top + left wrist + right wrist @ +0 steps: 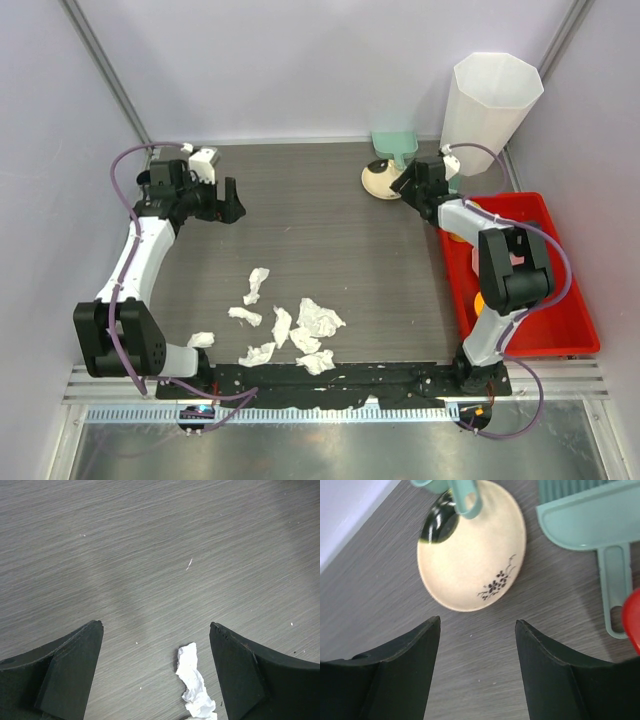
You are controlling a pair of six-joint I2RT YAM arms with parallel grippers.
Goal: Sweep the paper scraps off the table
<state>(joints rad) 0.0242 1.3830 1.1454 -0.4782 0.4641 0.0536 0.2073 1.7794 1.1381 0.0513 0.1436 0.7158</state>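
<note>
Shows the paper scraps point(318, 318) bunched at lower centre of the overhead view, on the bench point(330, 230), close to its near edge and the metal rail point(330, 405), with one stray piece apart at lower left beside the left arm's base. Leaves a wide bare stretch of wood grain between the scraps and the far wall.

Places the left hand point(232, 200) at upper left, near the left wall, fingers spread wide and holding nothing. From its wrist view, frames bare bench between the two dark fingers, with one scrap point(192, 680) at the bottom edge, nearer the right-side finger and apart from both.

Places the right hand point(405, 185) at upper right, likewise spread and pinching nothing. From its wrist view, looks down on a cream dish point(475, 555) just beyond the fingertips, apart from them, and a green dustpan point(590, 515) at upper right, just beside the dish.

Crowds the upper right corner with a tall white bin point(490, 110), and lines the right edge with a red tray point(540, 290).
</note>
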